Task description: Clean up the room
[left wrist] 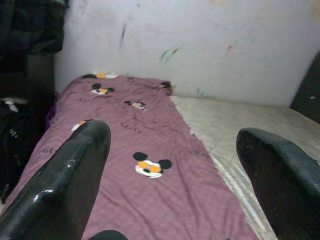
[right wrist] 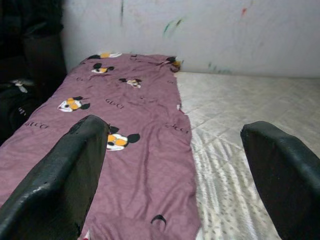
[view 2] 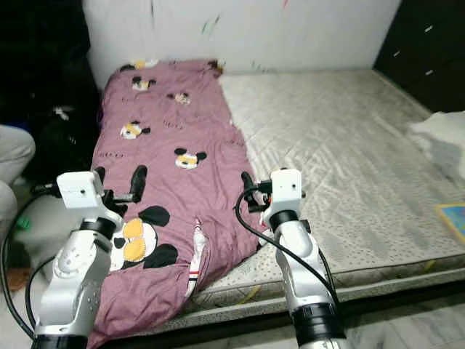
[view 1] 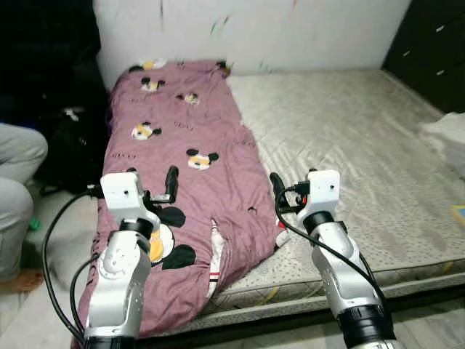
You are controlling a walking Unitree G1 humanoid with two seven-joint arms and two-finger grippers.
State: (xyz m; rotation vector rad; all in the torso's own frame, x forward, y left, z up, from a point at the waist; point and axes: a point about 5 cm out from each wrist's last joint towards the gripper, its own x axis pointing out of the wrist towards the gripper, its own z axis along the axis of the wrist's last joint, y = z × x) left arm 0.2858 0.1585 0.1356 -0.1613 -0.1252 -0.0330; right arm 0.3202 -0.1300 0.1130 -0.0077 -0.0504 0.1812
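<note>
Mattress (view 1: pixel 349 138) bears mauve blanket (view 1: pixel 182 138); both tools spread.

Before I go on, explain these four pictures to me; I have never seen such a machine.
This is a walking robot with two silver arms, each ending in two black fingers. Two pictures come from cameras on its head, looking down at a bed; the other two come from cameras on its wrists, looking along the fingers. A purple blanket with cartoon mice covers the left strip of the bare mattress and hangs over its near edge. The left gripper hovers over the blanket, the right gripper at the blanket's edge. Both jaws stand open and hold nothing. A person's knees show at the left.
</note>
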